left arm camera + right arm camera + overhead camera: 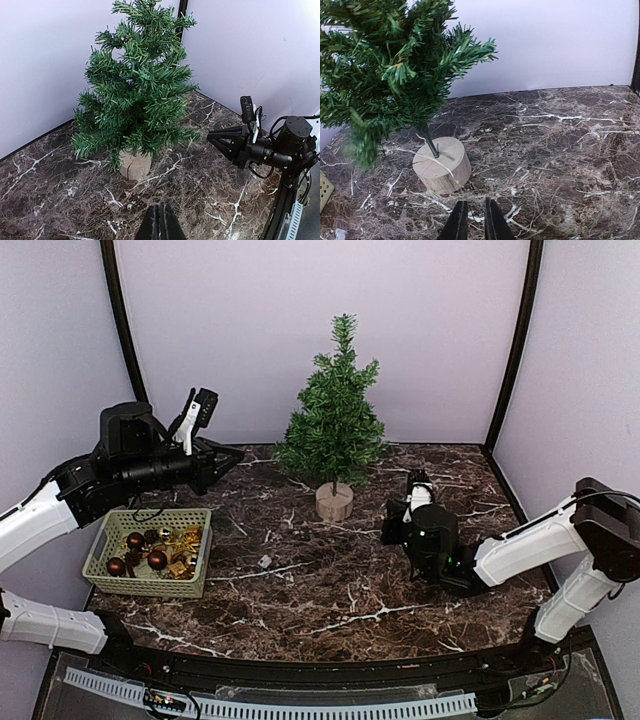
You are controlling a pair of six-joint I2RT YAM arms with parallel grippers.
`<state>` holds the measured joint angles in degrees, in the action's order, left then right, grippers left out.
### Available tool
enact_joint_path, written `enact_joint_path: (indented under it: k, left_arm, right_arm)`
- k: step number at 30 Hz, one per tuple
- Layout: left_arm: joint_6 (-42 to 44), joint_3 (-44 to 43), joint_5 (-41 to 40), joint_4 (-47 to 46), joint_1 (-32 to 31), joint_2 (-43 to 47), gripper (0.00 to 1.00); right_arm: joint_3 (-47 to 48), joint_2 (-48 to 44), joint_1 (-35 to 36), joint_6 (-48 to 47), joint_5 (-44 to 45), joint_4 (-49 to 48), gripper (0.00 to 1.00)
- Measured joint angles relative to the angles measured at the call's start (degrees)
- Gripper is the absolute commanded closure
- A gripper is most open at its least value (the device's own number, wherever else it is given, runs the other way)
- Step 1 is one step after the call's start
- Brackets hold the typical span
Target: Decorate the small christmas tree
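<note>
The small christmas tree (395, 65) is seen upright, its stump (442, 165) just ahead of the right gripper (476, 222) and slightly to its left (near, not touching). That claw is narrowed to a slit with nothing seen in it; the left gripper (159, 226) is closed.

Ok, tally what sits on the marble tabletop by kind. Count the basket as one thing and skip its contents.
small christmas tree: 1
green basket: 1
small pale loose piece: 1
Total: 3
</note>
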<state>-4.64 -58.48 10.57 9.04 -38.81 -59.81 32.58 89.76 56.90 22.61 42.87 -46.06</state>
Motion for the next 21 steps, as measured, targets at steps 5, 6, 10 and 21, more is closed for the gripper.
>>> enact_joint_path:
  k: [5, 6, 10, 21]
  left_arm:
    - [-0.02, 0.00, -0.42, 0.09, 0.00, 0.04, 0.94]
    - [-0.02, 0.00, -0.42, 0.07, 0.00, 0.04, 0.92]
    - [0.37, 0.26, -0.39, -0.66, 0.00, -0.44, 0.70]
    - [-2.25, 15.87, 5.55, -17.03, 0.00, -12.24, 0.35]
  right_arm:
    - [-1.33, -2.27, -1.60, -0.15, -0.37, 0.04, 0.91]
    - [-1.49, -2.64, -1.75, -0.48, -0.61, 0.07, 0.94]
    - [-1.70, -4.48, -1.84, -1.38, -1.55, 0.52, 1.00]
    - [-2.93, -14.95, -1.88, -1.77, -3.91, 3.87, 1.00]
